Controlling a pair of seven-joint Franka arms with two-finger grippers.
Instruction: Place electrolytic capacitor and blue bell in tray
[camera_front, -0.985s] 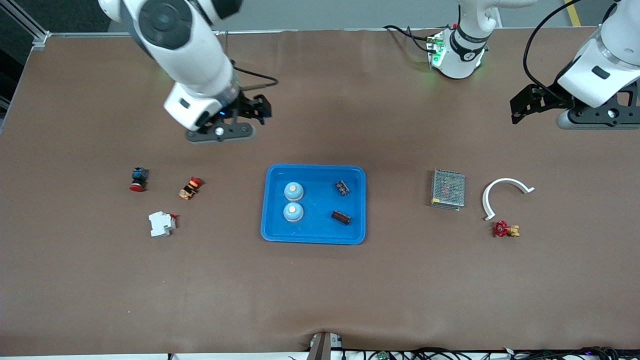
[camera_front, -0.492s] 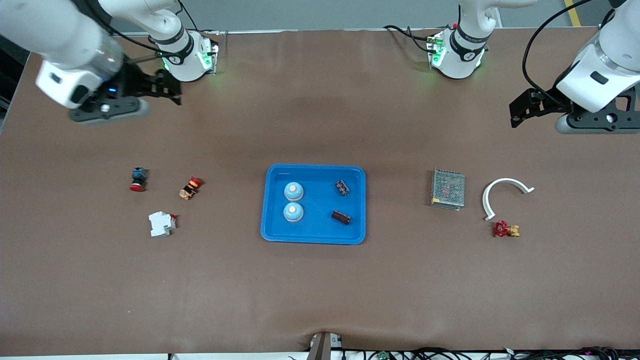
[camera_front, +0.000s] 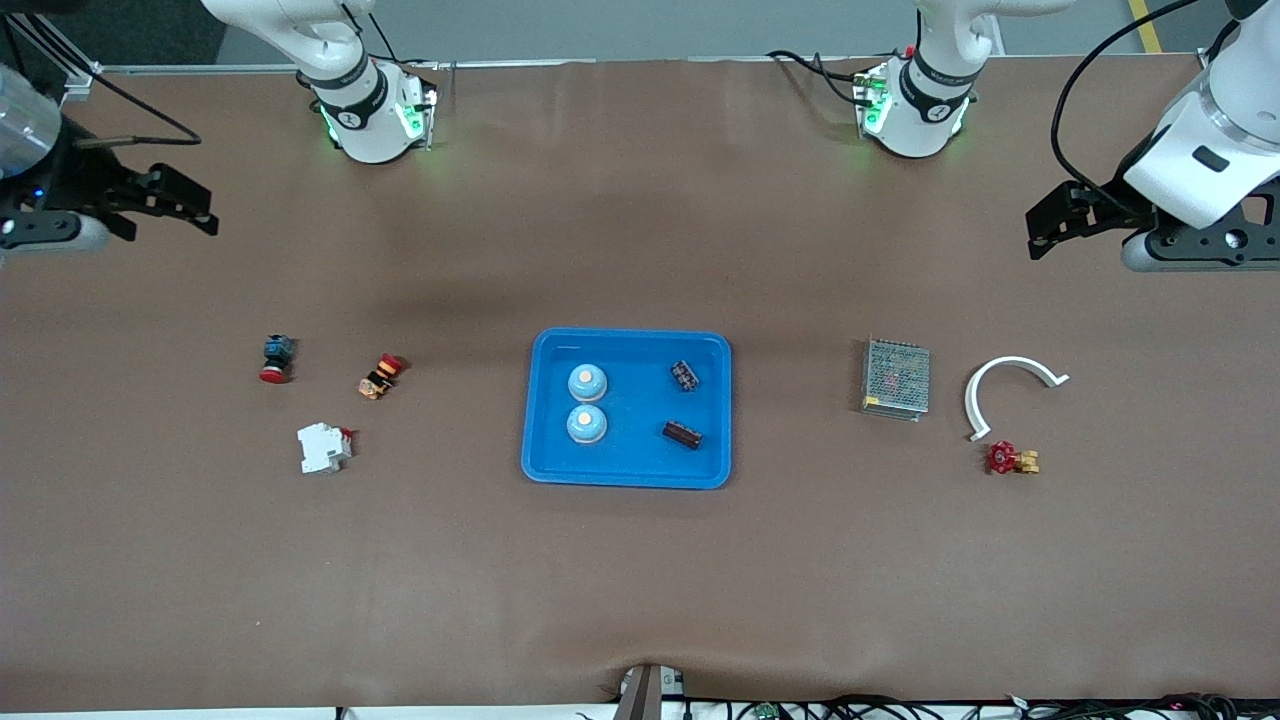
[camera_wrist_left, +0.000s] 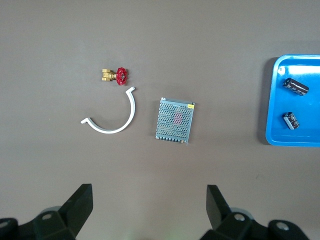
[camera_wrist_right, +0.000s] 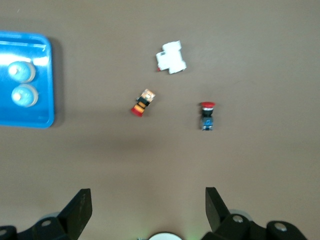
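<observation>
A brown mat covers the table, with both arm bases along its edge farthest from the front camera. The tray lies at mid-table. Inside it sit two bells, one nearer the front camera than the other, both on the side toward the right arm's end. Two capacitors lie in the same tray on the side toward the left arm's end, apart from each other and from the bells. Toward the right arm's end, on the bare mat, are a red-capped button, a small orange switch beside it, and a white breaker nearer the front camera. Toward the left arm's end stand a grey mesh box, a white curved clip beside it, and a red-handled valve just beside the clip's nearer end. The right gripper hangs over the mat at the right arm's end, fingers spread wide, holding nothing. The left gripper hangs over the mat at the left arm's end, fingers also spread wide and empty. Both wrist views confirm the gap between each pair of fingers contains no object.
</observation>
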